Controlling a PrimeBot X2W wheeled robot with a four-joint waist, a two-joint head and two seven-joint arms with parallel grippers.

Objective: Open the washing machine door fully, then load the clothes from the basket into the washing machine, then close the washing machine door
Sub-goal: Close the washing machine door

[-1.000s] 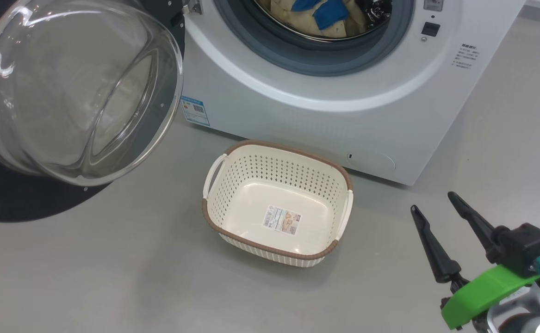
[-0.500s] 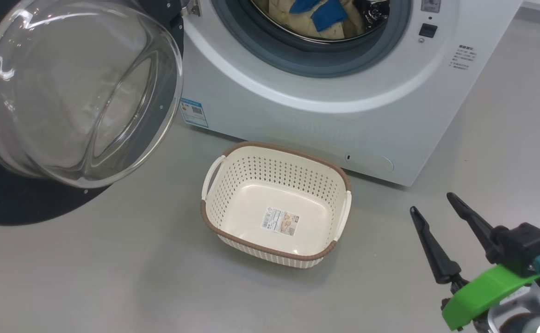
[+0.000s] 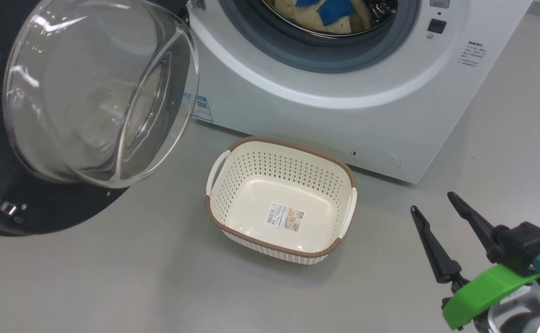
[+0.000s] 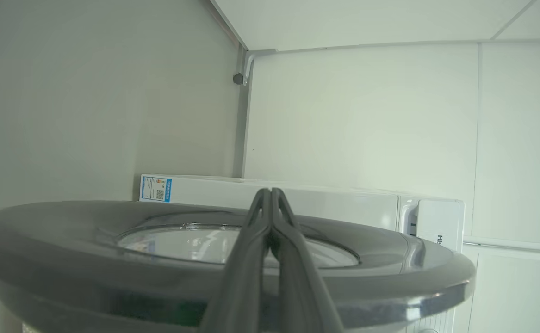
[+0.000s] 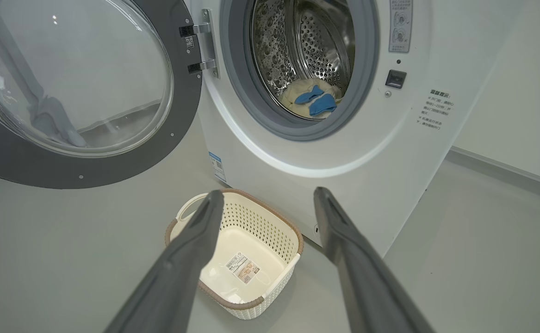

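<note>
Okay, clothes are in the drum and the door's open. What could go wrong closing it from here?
1. The left gripper, jaws closed, appears only to press on the glossy outer face of the washing machine door. Without a grip it may slide off mid-swing.
2. The clothes lie near the drum's front, so the bulging glass might pinch fabric against the grey gasket and stop the latch.

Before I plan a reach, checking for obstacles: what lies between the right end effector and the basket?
Bare grey floor, seen in the head view, separates the right end effector from the basket.
</note>
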